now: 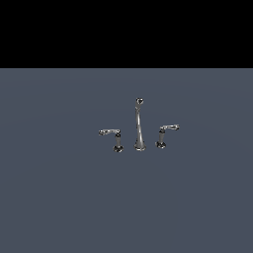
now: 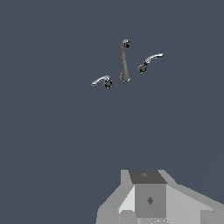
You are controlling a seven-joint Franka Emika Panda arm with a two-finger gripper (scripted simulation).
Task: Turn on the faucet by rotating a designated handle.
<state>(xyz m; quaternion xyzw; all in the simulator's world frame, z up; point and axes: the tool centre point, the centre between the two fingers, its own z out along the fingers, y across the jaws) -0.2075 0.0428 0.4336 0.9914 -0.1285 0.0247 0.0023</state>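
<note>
The faucet (image 1: 140, 126) stands near the middle of the flat grey counter (image 1: 59, 197): a tall, thin, tapered chrome spout (image 1: 140, 129) with a curled tip, and a short lever on either side of it. The handle (image 1: 112, 136) with the flat, level arm sits on the exterior view's left of the spout, its arm reaching away from the spout on a short post with a flared base. The twin handle (image 1: 165, 133) stands on the exterior view's right, its arm tipped slightly upward.

In the wrist view, only the grey body of the gripper (image 2: 148, 199) shows (its fingers are out of the picture), so I cannot tell whether it is open or closed. It is well apart from the faucet and touches nothing.
</note>
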